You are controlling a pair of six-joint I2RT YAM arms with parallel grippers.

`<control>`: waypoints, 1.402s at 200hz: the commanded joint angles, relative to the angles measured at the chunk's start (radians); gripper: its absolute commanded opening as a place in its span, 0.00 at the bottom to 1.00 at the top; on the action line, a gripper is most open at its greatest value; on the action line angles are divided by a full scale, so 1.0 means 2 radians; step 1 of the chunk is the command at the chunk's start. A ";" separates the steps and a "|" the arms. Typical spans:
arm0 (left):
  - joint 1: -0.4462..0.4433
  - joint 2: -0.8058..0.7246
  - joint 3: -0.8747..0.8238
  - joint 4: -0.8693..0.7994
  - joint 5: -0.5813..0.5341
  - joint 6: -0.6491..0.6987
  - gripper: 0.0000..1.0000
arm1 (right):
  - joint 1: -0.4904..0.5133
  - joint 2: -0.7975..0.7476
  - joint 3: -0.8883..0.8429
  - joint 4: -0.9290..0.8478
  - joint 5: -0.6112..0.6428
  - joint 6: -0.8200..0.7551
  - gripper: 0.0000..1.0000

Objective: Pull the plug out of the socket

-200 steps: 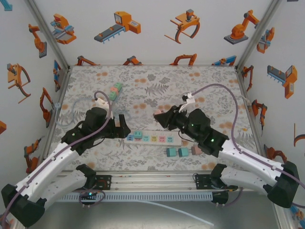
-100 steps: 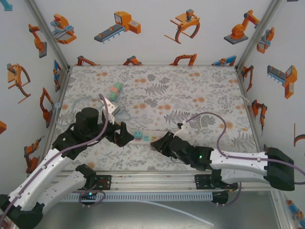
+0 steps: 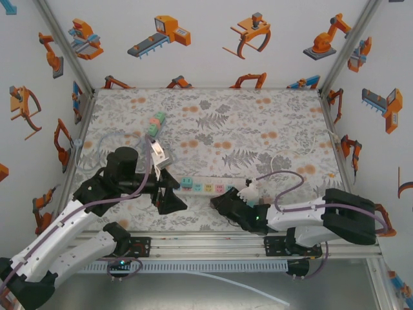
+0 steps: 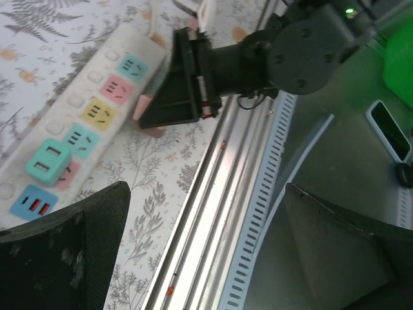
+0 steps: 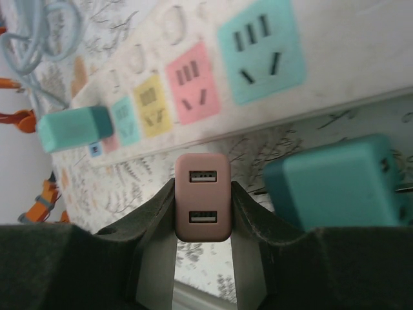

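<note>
A white power strip [image 3: 206,186] with coloured sockets lies across the near middle of the table. One teal plug [image 4: 48,161] stands in a socket near its left end. My right gripper [image 3: 219,201] is low at the strip's near side, shut on a pink two-port USB plug [image 5: 202,205]. That plug is clear of the sockets and hangs just over the table beside the strip [image 5: 213,84]. My left gripper [image 3: 169,192] hovers by the strip's left end, open wide with nothing between its fingers [image 4: 64,252].
A loose teal plug [image 5: 335,184] lies on the table right of the held plug. More plugs [image 3: 155,123] sit at the far left. A grey cable [image 3: 103,145] loops near the left wall. The metal rail [image 4: 219,194] runs along the near table edge.
The right arm swung from the far side of the strip down to its near side, still shut on the pink plug. The left gripper opened wider and shifted toward the near edge.
</note>
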 commanded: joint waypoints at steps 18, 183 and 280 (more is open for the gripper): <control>-0.004 0.007 -0.002 0.010 0.031 0.027 0.98 | 0.003 0.053 -0.018 0.080 0.031 0.042 0.21; -0.005 0.003 -0.009 0.002 -0.055 0.038 1.00 | 0.022 -0.019 -0.001 -0.016 0.031 0.056 0.54; -0.006 -0.001 -0.008 -0.006 -0.121 0.026 1.00 | 0.027 -0.192 0.019 -0.179 0.090 -0.007 0.59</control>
